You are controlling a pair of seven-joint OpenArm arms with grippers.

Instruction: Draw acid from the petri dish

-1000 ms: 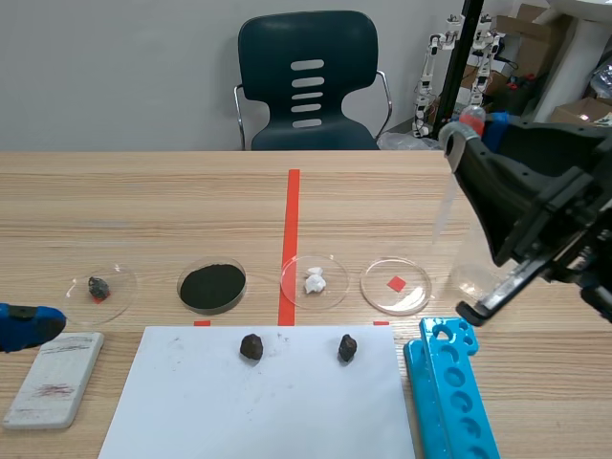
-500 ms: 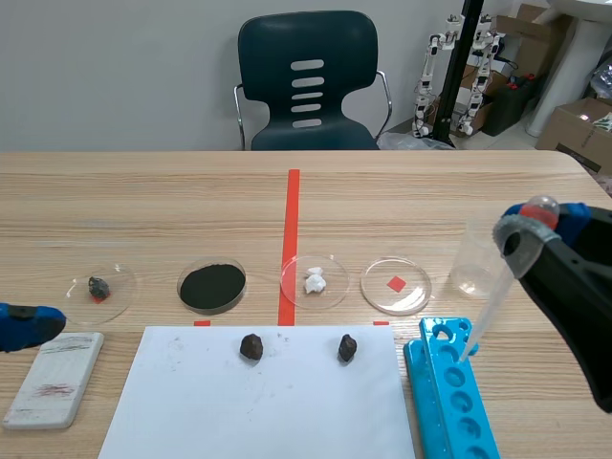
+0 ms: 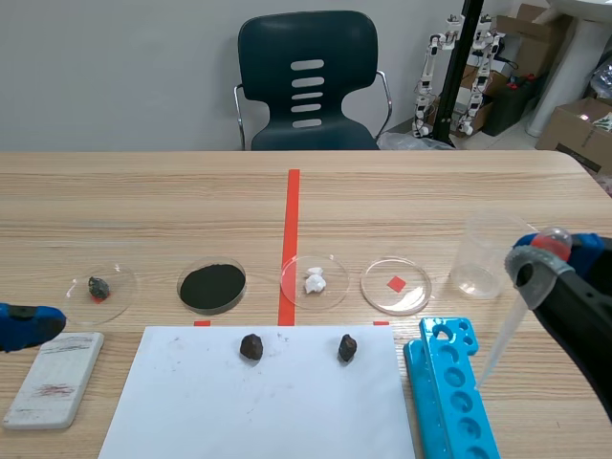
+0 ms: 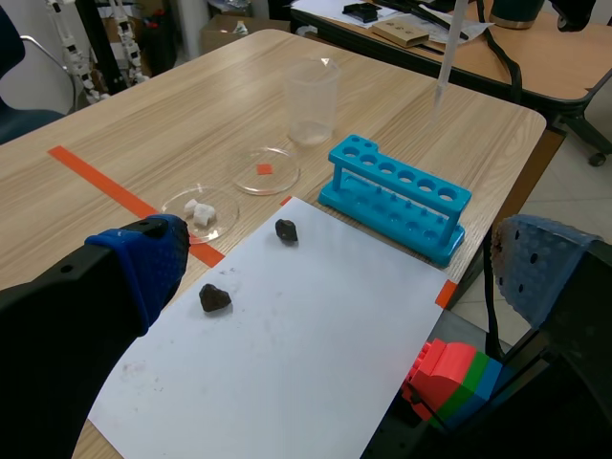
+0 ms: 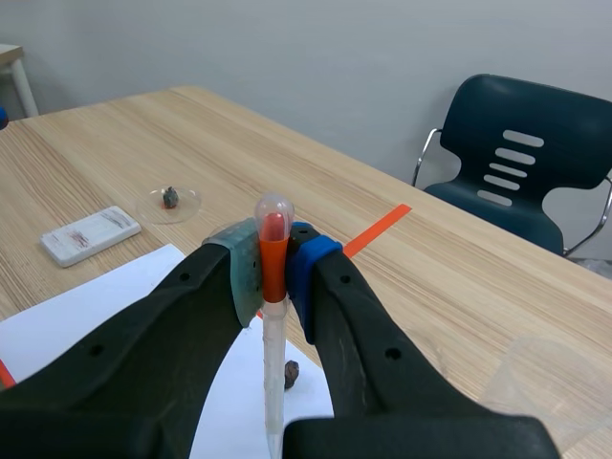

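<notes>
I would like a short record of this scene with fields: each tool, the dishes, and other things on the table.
right tool: shut on pipette, tip hanging beside blue rack
left tool: open, holding nothing
dishes: four in a row: dark stone, black powder, white lumps, empty-looking dish
other: clear cup, white paper bearing two stones

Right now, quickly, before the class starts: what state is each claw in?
Left claw: open, holding nothing.
Right claw: closed on the pipette, gripped by its bulb.
</notes>
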